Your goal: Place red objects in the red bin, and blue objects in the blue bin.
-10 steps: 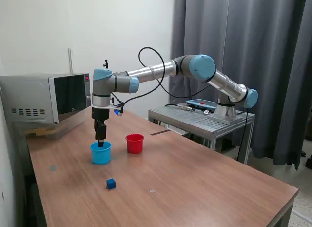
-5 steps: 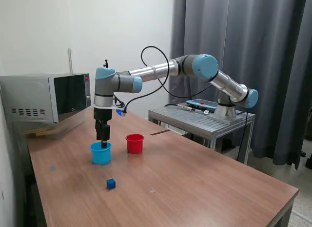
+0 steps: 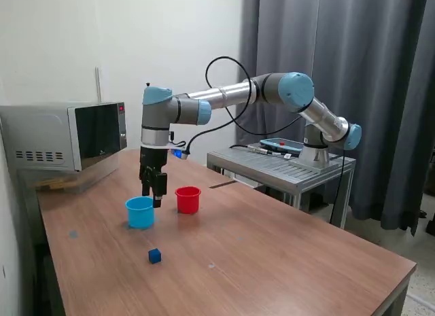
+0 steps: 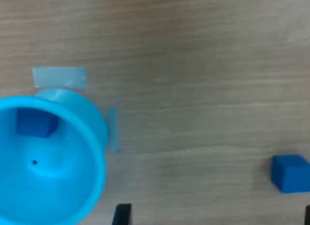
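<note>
Wrist view: blue cube (image 4: 35, 122) inside blue bin (image 4: 94, 138).

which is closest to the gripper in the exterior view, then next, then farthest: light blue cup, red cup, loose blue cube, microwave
1. light blue cup, beside the gripper, on the exterior view's left
2. red cup, on its right
3. blue cube, out on the bare table
4. microwave, far left
</note>
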